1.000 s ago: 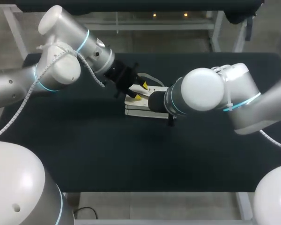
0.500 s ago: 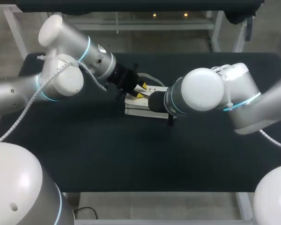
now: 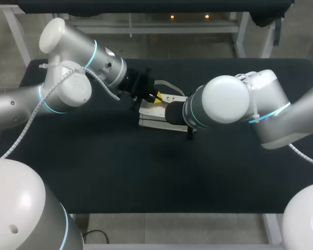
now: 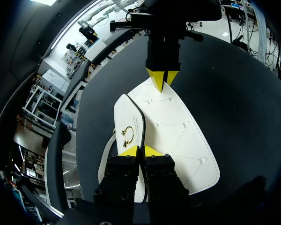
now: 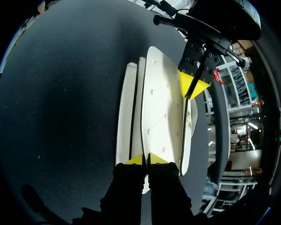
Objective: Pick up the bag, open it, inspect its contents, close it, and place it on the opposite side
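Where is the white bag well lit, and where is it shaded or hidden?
Left wrist view: the bag is bright and evenly lit, its stitching and gold clasp plain. Right wrist view: the table is darker beside it. Head view: my right arm covers part of it.

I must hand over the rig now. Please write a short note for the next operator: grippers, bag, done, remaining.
Left gripper: shut on the edge of the flap, gold clasp just ahead of it.
Right gripper: shut on the opposite end of the bag.
Bag: white, at the middle of the table; lifted or not, cannot tell.
Done: both grasps.
To do: open flap, inspect inside, close, place on the opposite side.
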`<state>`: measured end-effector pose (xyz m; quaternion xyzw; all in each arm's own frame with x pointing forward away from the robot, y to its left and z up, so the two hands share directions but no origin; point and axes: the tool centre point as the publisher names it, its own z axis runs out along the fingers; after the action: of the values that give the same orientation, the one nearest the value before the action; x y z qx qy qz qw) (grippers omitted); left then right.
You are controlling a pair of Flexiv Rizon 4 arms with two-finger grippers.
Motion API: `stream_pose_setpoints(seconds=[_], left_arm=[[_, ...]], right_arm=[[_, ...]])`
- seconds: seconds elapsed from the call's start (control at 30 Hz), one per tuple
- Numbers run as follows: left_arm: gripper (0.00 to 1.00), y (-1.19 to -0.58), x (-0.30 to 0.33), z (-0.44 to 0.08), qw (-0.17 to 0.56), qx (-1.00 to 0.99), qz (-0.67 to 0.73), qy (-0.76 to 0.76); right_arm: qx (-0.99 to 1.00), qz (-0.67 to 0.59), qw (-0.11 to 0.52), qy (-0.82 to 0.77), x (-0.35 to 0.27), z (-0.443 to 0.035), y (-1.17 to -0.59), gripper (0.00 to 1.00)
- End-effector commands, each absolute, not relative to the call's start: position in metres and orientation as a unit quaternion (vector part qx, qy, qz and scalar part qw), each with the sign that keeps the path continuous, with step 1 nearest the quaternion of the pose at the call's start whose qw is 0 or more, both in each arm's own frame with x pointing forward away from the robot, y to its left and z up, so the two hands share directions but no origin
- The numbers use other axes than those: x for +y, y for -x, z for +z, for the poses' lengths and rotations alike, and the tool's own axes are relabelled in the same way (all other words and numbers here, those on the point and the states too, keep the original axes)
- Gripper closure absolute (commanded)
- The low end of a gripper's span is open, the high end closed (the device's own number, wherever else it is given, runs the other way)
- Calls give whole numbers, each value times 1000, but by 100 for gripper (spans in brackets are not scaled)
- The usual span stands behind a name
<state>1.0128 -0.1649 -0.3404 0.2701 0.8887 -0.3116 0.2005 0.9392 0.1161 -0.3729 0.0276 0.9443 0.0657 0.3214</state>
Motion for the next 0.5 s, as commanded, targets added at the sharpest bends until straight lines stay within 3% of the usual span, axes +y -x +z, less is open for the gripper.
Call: stream_pose_setpoints(seconds=[0.03,0.5], left_arm=[[100,-1026,-159,-321,157,899,-321,-254],[100,-1041,-153,-310,82,920,-333,-192]], right_arm=[[944,68,323,-27,115,-376,-938,100],[944,68,323,-27,115,-376,-938,100]])
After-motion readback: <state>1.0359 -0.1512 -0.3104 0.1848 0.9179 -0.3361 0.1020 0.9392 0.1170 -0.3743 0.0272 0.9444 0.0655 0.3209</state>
